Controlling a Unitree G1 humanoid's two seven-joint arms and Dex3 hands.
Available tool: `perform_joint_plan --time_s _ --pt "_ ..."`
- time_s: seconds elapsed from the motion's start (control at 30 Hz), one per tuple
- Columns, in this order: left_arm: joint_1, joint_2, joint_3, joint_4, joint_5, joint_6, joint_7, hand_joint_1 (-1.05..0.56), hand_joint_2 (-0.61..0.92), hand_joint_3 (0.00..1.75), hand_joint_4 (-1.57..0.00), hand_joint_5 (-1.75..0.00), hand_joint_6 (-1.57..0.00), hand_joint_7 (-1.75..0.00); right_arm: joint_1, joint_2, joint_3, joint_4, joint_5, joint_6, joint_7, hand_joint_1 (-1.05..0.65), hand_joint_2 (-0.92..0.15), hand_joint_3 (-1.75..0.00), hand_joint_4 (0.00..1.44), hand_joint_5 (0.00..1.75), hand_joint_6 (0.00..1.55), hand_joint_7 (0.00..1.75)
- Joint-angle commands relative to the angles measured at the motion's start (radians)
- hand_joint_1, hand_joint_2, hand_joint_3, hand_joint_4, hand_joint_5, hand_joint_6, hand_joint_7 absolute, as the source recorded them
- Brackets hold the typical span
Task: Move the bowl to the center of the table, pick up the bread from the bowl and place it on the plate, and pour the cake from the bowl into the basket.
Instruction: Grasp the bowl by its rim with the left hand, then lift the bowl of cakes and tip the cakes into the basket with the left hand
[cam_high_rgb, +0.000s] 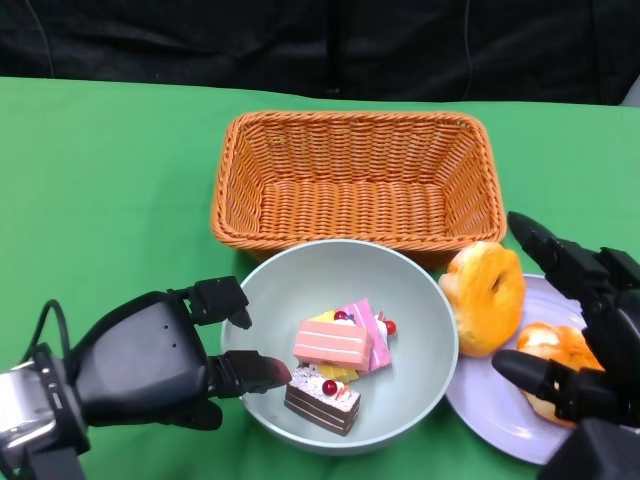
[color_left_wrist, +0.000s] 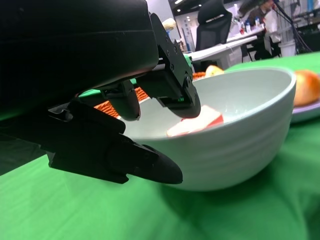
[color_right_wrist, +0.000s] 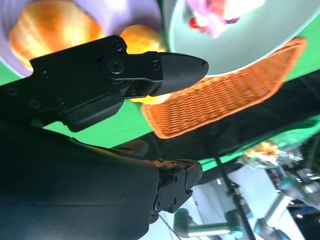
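The left hand (cam_high_rgb: 165, 360) is closing on the near-left rim of the bowl (cam_high_rgb: 415, 300), fingers (cam_high_rgb: 250, 372) hooked over the edge on the inside and another under the outer wall, as the left wrist view shows. The basket (cam_high_rgb: 350, 175) lies straight beyond that hand, its long axis running crosswise, its near wall just past the bowl's far rim; a tip away from the hand looks like what the pour calls for. The left hand is the nearer one for it. The right hand (cam_high_rgb: 585, 330) hangs released over the plate (cam_high_rgb: 490, 410), fingers apart, holding nothing, with bread (cam_high_rgb: 485, 295) just inside its reach, leaning on the plate's edge against the bowl, and a second piece (cam_high_rgb: 550, 345) below it. The cake (cam_high_rgb: 335, 365) sits in the bowl's bottom, just beyond the left fingertips: blocky slices, pink, yellow and dark, with red beads. The bowl is smooth, pale and glossy; the basket is ribbed orange wicker; the desk (cam_high_rgb: 100, 180) wears green cloth.
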Motion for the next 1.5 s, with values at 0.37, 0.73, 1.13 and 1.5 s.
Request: perform_joint_plan --time_s 0.37,0.73,1.13,1.5 --pt "-0.249 -0.07 -0.394 0.39 0.24 0.201 0.457 -0.36 0.85 0.0 -0.64 -1.22 -1.02 -0.22 0.099 0.072 -0.038 -0.114 0.15 -0.086 -0.016 -0.64 -0.92 -0.43 0.15 0.77 0.25 0.09" --pt "-0.288 -0.044 -0.513 0.39 0.179 0.18 0.687 -0.35 0.92 0.01 -0.97 -1.75 -0.79 -1.48 0.111 0.147 -0.059 -0.014 0.207 -0.309 -0.143 -0.49 -0.92 -0.38 0.35 0.95 0.48 0.25" --pt "-0.107 0.155 -0.33 0.015 -0.063 0.085 0.372 -0.38 0.92 0.11 -0.99 -1.75 -0.76 -1.67 0.187 0.192 -0.069 0.078 0.349 -0.603 -0.169 -0.11 -0.5 -1.12 0.71 1.37 0.75 1.04" --pt "0.027 0.107 -0.127 -0.133 -0.34 -0.023 0.197 -0.21 0.25 1.34 -1.04 -1.75 -0.77 -1.75 0.195 0.204 -0.058 0.231 0.346 -0.734 -0.167 -0.07 -0.29 -1.59 0.89 1.64 0.89 1.31"
